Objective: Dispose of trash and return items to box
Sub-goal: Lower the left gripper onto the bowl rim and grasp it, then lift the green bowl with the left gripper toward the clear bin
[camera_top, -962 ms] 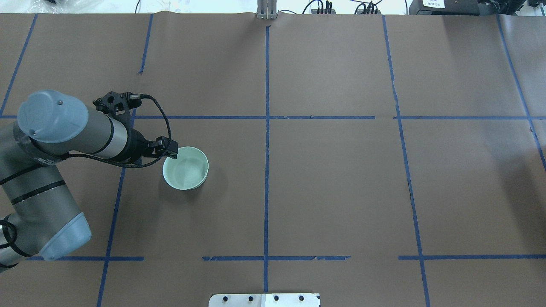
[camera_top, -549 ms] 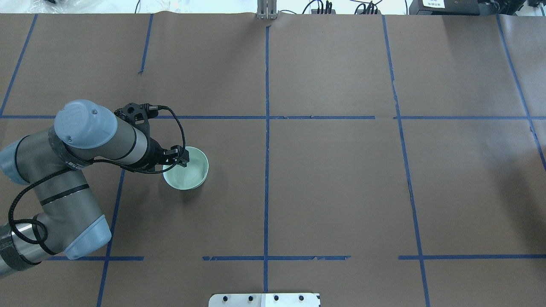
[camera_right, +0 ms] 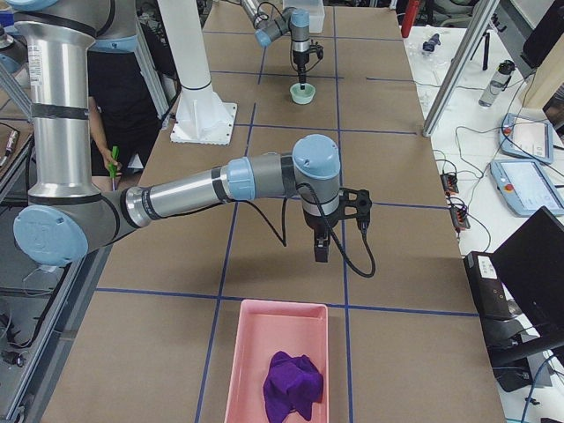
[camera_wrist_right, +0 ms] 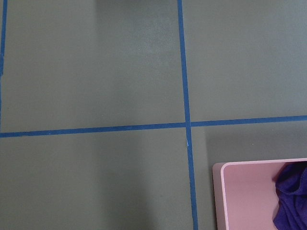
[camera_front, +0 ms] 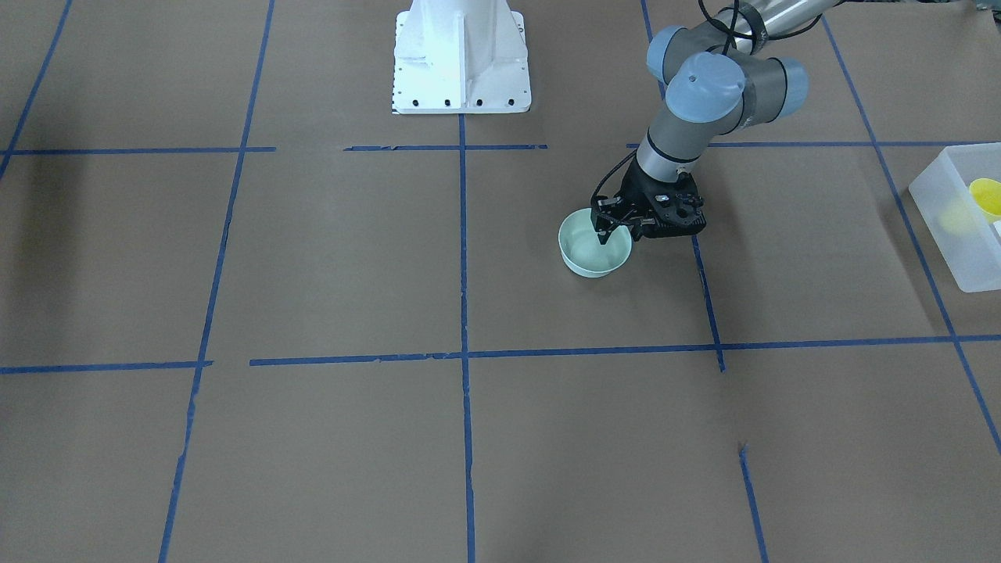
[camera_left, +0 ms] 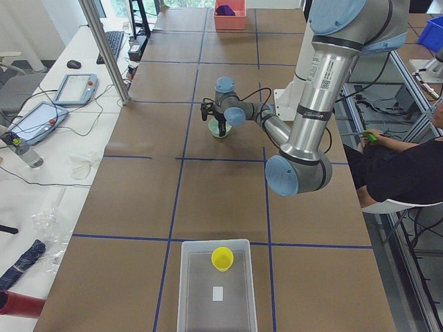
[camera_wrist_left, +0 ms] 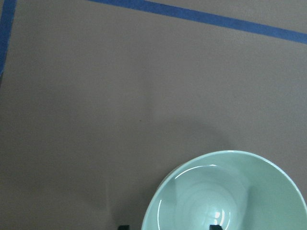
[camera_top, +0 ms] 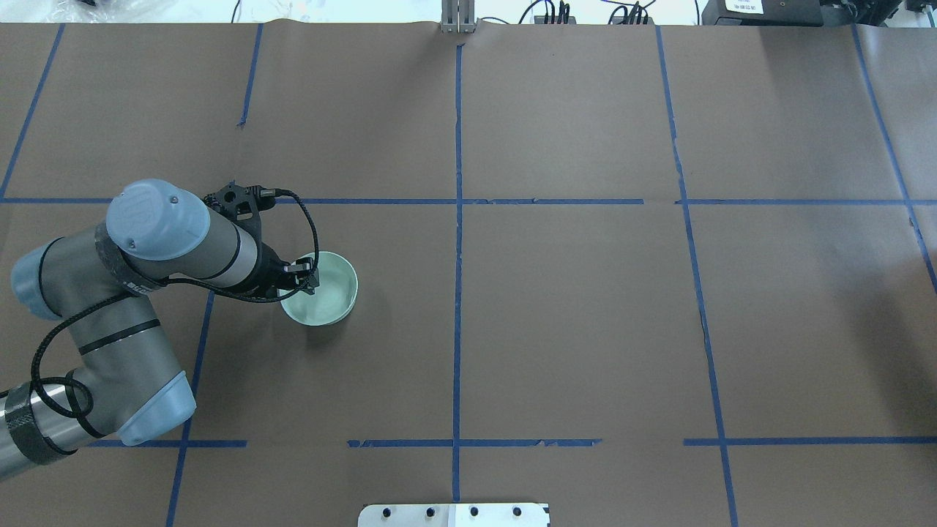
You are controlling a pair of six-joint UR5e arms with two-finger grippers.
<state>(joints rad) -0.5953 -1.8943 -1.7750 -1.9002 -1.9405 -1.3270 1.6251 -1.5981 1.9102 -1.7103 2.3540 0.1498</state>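
Note:
The pale mint-green bowl (camera_top: 327, 298) stands upright on the brown table left of centre; it also shows in the front view (camera_front: 593, 256) and fills the bottom of the left wrist view (camera_wrist_left: 230, 201). My left gripper (camera_top: 296, 288) is open and low over the bowl's left rim, one finger inside the bowl (camera_front: 603, 238) and one outside. The yellow cup (camera_front: 987, 195) stands inside the frosted-white box (camera_front: 950, 227) at the table's left end (camera_left: 208, 304). My right gripper (camera_right: 319, 251) hangs above bare table; I cannot tell whether it is open.
A pink tray (camera_right: 264, 335) with a purple cloth (camera_right: 293, 383) sits at the table's right end, just below the right gripper. The white robot base (camera_front: 461, 55) stands at the table's near edge. A seated operator (camera_left: 401, 166) is beside the table.
My left arm has come down, bringing the gripper astride the bowl's left rim. The bowl has not moved.

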